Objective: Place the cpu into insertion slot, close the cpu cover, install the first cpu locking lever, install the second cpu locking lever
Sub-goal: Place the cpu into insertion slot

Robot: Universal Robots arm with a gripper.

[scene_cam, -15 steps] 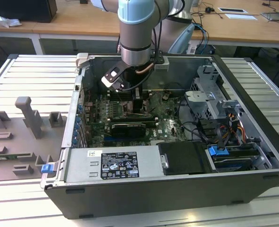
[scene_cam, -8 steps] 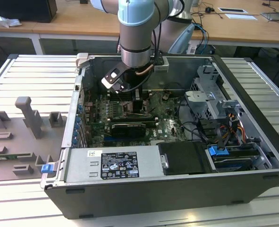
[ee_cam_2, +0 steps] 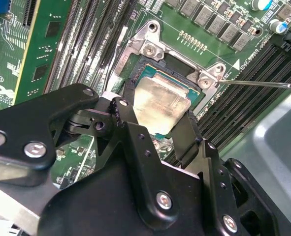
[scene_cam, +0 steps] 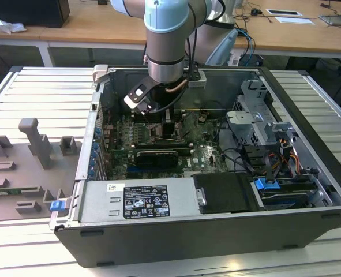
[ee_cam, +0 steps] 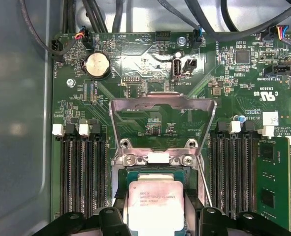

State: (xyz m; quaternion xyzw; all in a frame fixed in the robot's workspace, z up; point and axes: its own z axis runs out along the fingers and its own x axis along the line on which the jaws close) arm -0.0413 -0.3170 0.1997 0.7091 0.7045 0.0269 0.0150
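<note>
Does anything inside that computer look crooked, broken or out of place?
Nothing looks broken. The cpu cover stands flipped open and a thin locking lever sticks out loose beside the socket, so that part is unfinished. The cpu sits over the socket, gripped between the end effector's fingers.

The cpu cover (ee_cam: 162, 102) is standing open along one edge of the cpu (ee_cam: 154, 206); memory slots (ee_cam: 83, 177) are flanking it, and a thin lever (ee_cam_2: 256, 83) is seemingly jutting alongside.
</note>
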